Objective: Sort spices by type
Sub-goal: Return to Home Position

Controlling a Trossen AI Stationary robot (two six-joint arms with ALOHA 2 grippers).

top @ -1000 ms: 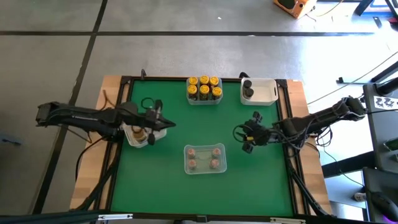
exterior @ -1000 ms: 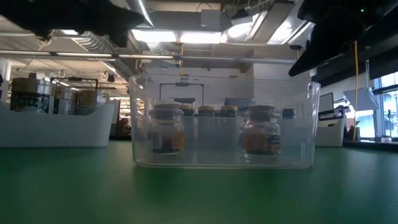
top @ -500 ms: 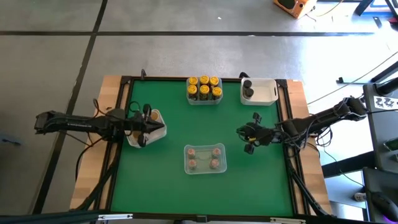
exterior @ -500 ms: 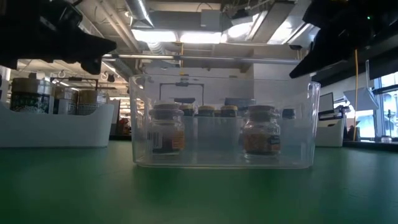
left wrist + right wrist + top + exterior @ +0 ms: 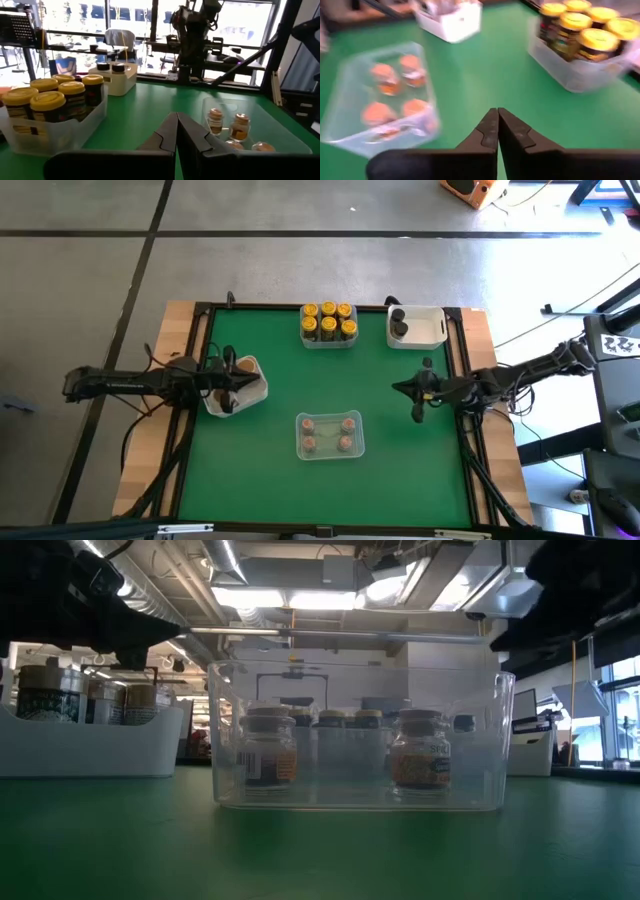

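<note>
Green worktop, bounded on all four sides by a dark rail, with a wooden margin outside it to left and right. Widest open green along the near side, and in the band between the far bins and the central one.

Above the white bin at the left edge, the left end effector: fingers pressed together, nothing held. Jars in that bin mostly hidden under the arm.

Over bare green close to the right rail, the right end effector: fingers together as well, empty, apart from every bin.

Along the far edge, a clear bin with six yellow-lidded spices; near it, a second white bin with two dark-lidded jars. Nearer the middle, another clear bin with four tan-lidded spices, upright, in two rows.
</note>
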